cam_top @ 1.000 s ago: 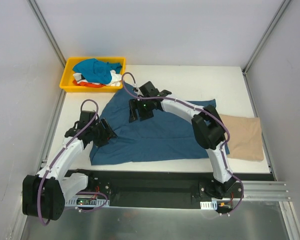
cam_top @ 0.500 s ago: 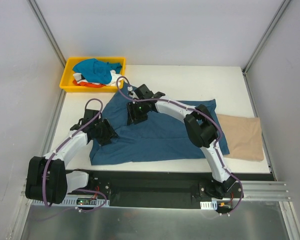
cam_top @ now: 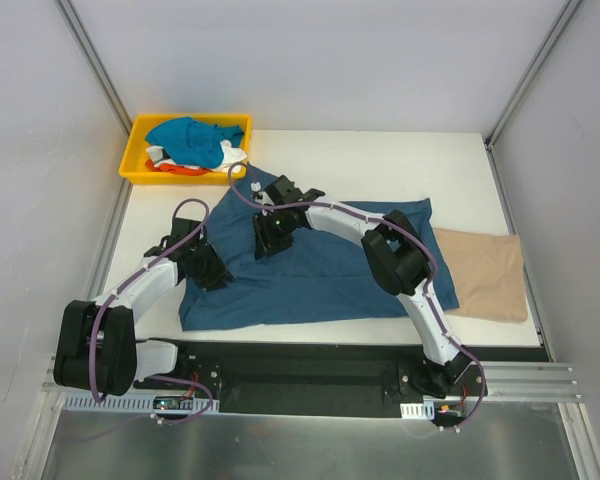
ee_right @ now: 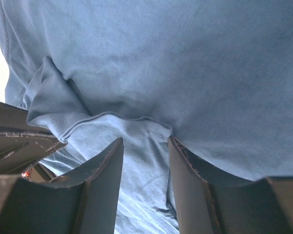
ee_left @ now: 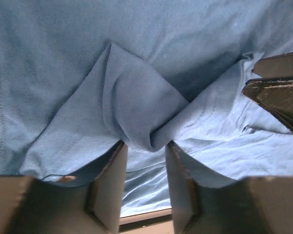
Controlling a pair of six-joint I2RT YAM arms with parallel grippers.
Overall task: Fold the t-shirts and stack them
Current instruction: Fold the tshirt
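Yellow plastic tray (cam_top: 138,160) — far-left corner of white table (cam_top: 380,165)

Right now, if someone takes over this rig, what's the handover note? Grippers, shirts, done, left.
Grippers: the left gripper is closing on a raised fold of the dark teal t-shirt at its left edge. The right gripper straddles a hem in that shirt's left-middle part; I can't tell whether it grips.
Shirts: the teal one lies spread in the middle. The tan t-shirt lies folded beside it on the right. The yellow tray at the far left holds the bright blue shirt, white shirt and orange-red shirt in a heap.
Done: tan one folded.
Left: fold the teal one, then the tray's three, and stack all.
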